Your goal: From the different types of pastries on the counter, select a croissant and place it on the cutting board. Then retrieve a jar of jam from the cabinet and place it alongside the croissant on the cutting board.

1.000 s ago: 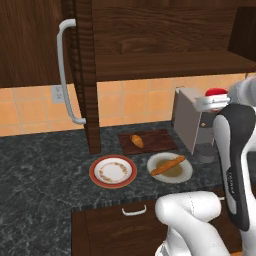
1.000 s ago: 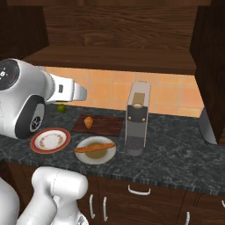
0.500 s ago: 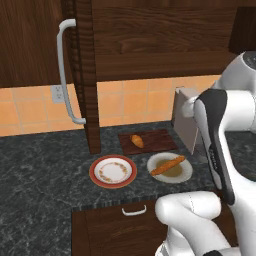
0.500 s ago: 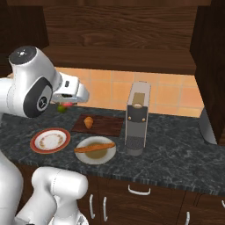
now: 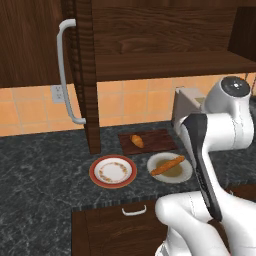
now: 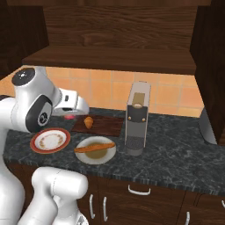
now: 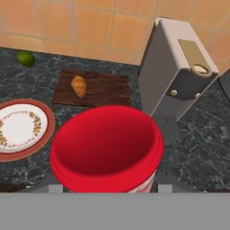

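The jar (image 7: 105, 150) sat clamped in my gripper (image 7: 107, 186), its red lid filling the middle of the hand view and hiding the fingertips; in the right base view a bit of red (image 6: 69, 117) showed under the hand, above the left end of the counter (image 6: 176, 154). So I had the jar gripped and carried in the air, not yet on the board (image 7: 96, 87).

Below the jar lay the board with the croissant (image 7: 79, 85) on its left part. A red-rimmed plate (image 7: 22, 128) stood left of the jar in the hand view, and a lime (image 7: 25, 58) lay by the tiled wall beyond it. The grey coffee machine (image 7: 177, 72) rose just right of the board, close to my path. A cream plate (image 5: 172, 167) with the stick pastry (image 5: 167, 165) sat in front of the board. The cabinet (image 5: 150, 45) stood open above, its handle (image 5: 65, 75) at the left.

Against the frame a second ago, my arm had swung down and leftward, away from the shelf. Things on the counter had not moved.
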